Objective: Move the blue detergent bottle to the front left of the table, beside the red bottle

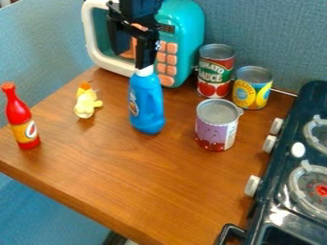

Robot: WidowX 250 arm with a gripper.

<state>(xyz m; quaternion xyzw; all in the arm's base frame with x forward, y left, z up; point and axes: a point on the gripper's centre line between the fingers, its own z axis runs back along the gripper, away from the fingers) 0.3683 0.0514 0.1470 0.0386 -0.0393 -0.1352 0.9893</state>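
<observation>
At the top of the camera view, the black gripper (146, 61) points down over the white top of a blue bottle (148, 103), meeting or overlapping it. The bottle is upright in front of the toy microwave; whether its base touches the table cannot be made out. To its left lies a small yellow plush toy (85, 101). A purple-labelled can (216, 125) stands to the bottle's right.
The teal and white microwave (182, 31) is at the back of the wooden table (140, 177). A tomato can (215, 71) and yellow can (252, 88) stand at back right, a red bottle (22, 117) at left, and a dark stove (281, 191) along the right.
</observation>
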